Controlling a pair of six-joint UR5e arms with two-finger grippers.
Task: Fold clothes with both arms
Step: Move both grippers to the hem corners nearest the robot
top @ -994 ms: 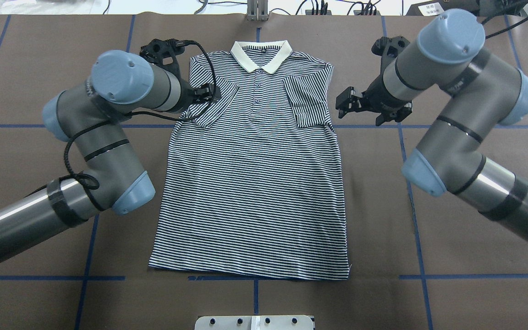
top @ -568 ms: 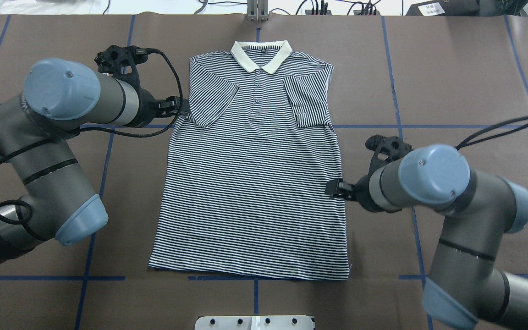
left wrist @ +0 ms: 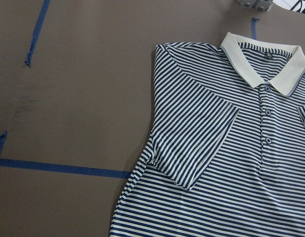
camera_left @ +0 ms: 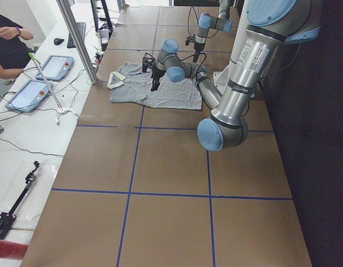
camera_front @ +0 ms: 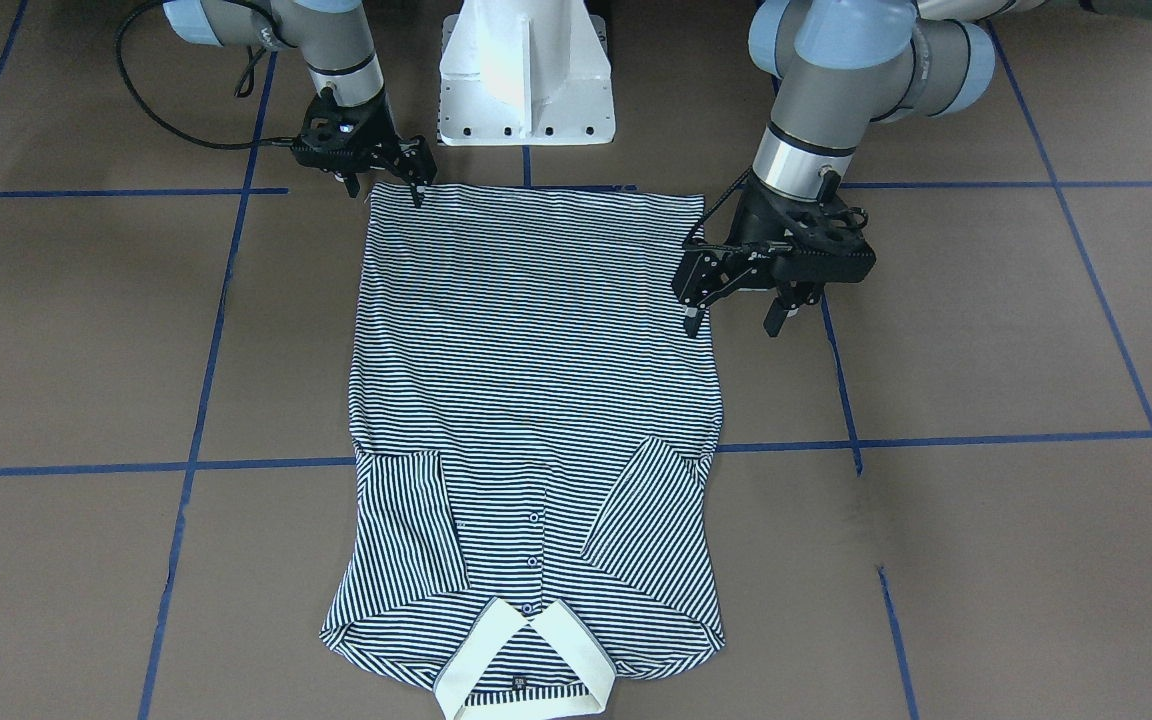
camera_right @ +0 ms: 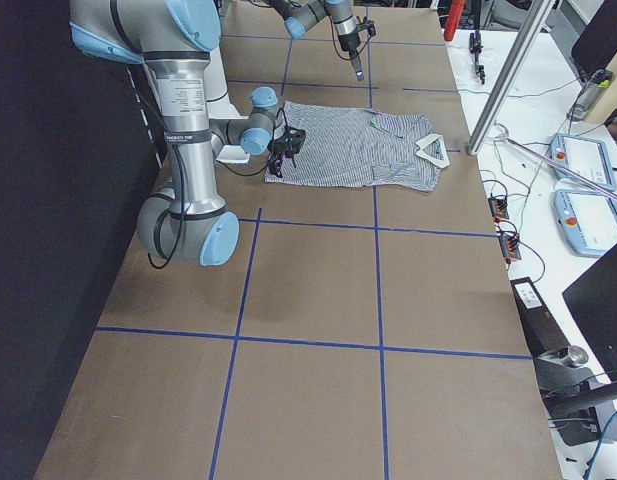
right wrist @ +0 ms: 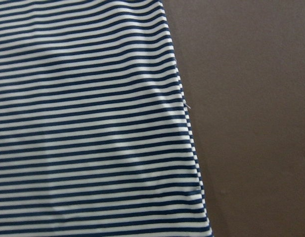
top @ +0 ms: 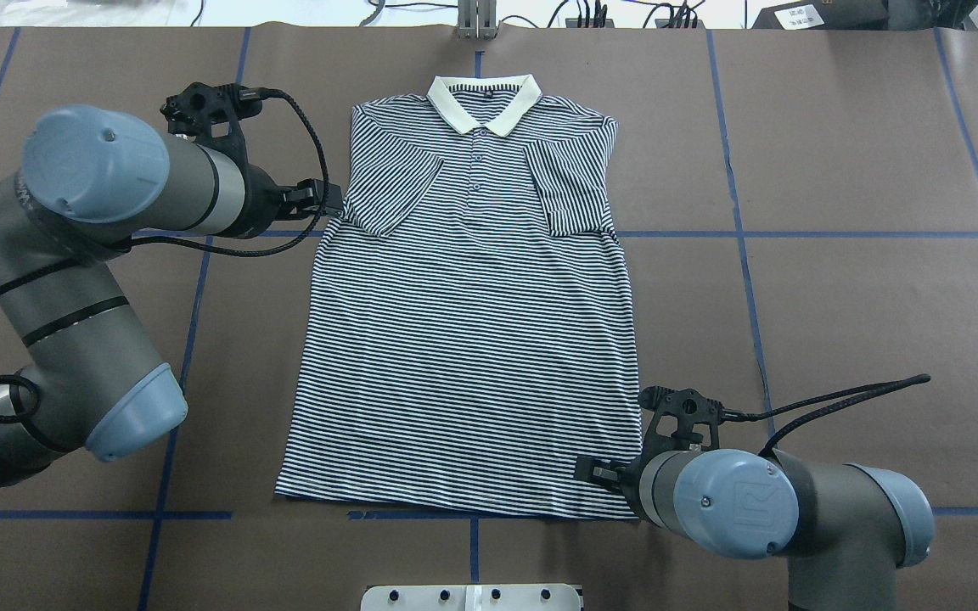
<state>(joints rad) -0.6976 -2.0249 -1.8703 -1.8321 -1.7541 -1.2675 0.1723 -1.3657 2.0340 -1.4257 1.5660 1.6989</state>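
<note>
Navy-and-white striped polo shirt [top: 472, 339], cream collar [top: 455, 109]; brown table [top: 862, 297], blue tape lines [top: 837, 234]; silver-grey arms [top: 73, 314], light blue caps [top: 94, 161].

Two silver-grey tubular jointed arms, left arm [top: 200, 191] and right arm [top: 829, 501]: light blue joint caps, black bands, a round logo on one cap. End in a black two-finger left pincer [camera_front: 733, 322] and a matching right pincer [camera_front: 386, 192]. Trail looped black braided cables [top: 306, 127]. Stand on a white flared pedestal base [camera_front: 526, 70] dotted with dark bolts.
</note>
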